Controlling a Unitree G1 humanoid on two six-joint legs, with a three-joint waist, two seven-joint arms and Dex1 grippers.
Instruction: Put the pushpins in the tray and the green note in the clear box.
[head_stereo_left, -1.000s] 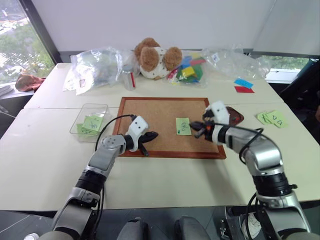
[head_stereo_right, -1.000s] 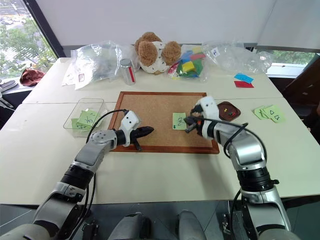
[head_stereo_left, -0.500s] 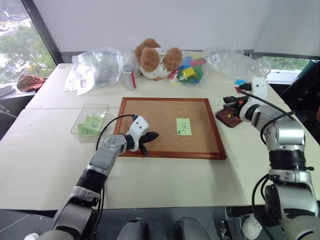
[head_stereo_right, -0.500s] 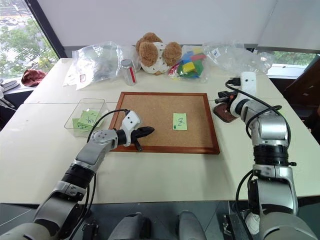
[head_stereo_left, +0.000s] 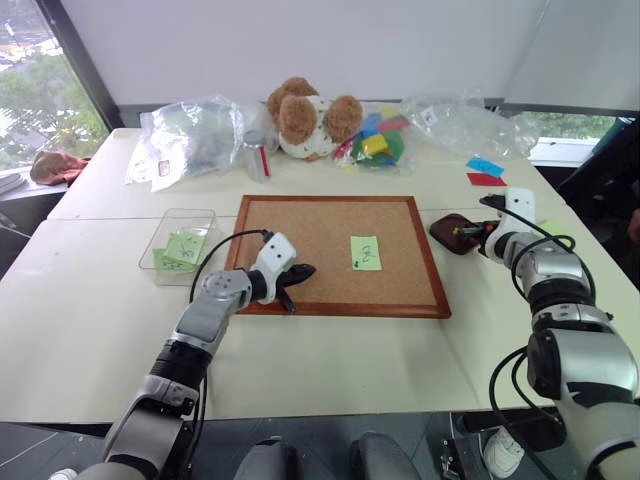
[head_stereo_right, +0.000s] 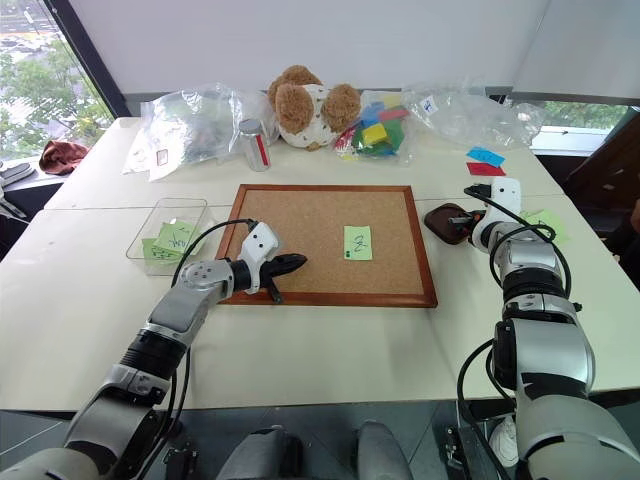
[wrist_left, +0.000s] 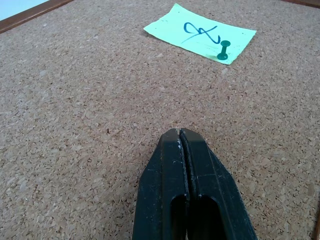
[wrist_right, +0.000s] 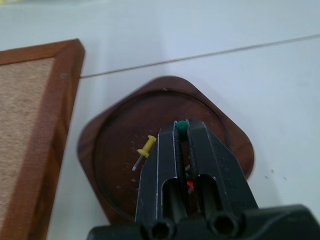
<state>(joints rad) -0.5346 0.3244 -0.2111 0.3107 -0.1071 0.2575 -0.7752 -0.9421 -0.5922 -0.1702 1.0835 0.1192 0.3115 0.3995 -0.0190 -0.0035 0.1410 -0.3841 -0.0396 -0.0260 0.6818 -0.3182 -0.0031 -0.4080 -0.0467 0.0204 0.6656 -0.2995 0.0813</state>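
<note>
The green note (head_stereo_left: 366, 252) lies on the cork board (head_stereo_left: 320, 225), held by a green pushpin (wrist_left: 222, 51) at its lower corner. My left gripper (head_stereo_left: 303, 271) rests shut and empty over the board's near left part, pointing toward the note. The dark reddish-brown tray (wrist_right: 120, 165) sits just right of the board. My right gripper (wrist_right: 181, 132) hovers low over it, shut on a green pushpin (wrist_right: 181, 126) at its tips. A yellow pushpin (wrist_right: 146, 147) and a red one (wrist_right: 190, 185) lie in the tray. The clear box (head_stereo_left: 150, 258), left of the board, holds light-green notes.
Along the table's far edge are a teddy bear (head_stereo_left: 305, 115), clear plastic bags (head_stereo_left: 195, 135), a can (head_stereo_right: 255, 143) and coloured blocks (head_stereo_left: 378, 145). Blue and red notes (head_stereo_left: 486, 172) lie at the far right, and light-green notes (head_stereo_right: 545, 222) just right of my right gripper.
My right gripper moved from the green note rightwards to the tray and sank low over it, still shut. The left gripper stayed put.
</note>
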